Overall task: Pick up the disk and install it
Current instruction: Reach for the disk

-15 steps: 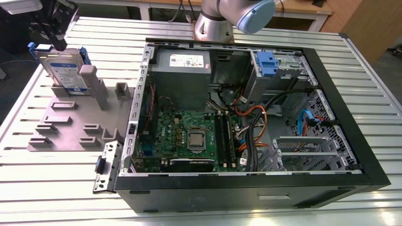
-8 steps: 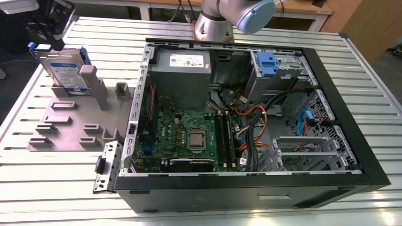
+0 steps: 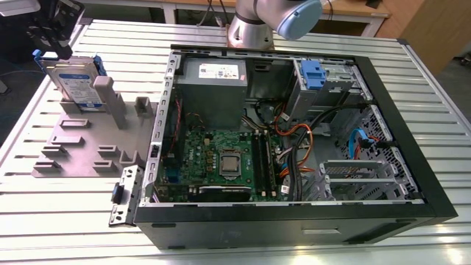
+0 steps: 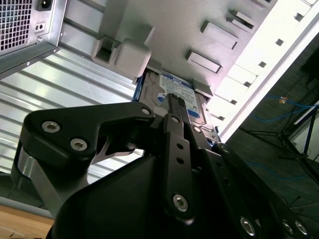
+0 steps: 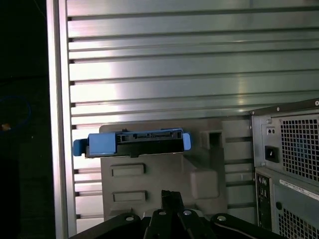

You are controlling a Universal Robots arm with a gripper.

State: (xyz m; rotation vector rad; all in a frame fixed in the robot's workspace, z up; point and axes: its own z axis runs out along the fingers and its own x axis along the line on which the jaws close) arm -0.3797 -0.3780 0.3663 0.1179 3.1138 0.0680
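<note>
The disk stands on edge in the grey slotted holder at the exterior view's left, its white-and-blue label facing out and its blue carrier tabs at the top. My gripper hangs just above the disk's upper edge without touching it. In the first wrist view the disk shows edge-on with blue tabs at both ends, a short way beyond the gripper, whose fingertips sit together with nothing between them. In the second wrist view the gripper points at the disk in the holder.
An open computer case lies on the slatted metal table, at the exterior view's right of the holder. Inside are a motherboard, cables and another blue-tabbed drive carrier in the far bay. The arm's base stands behind the case.
</note>
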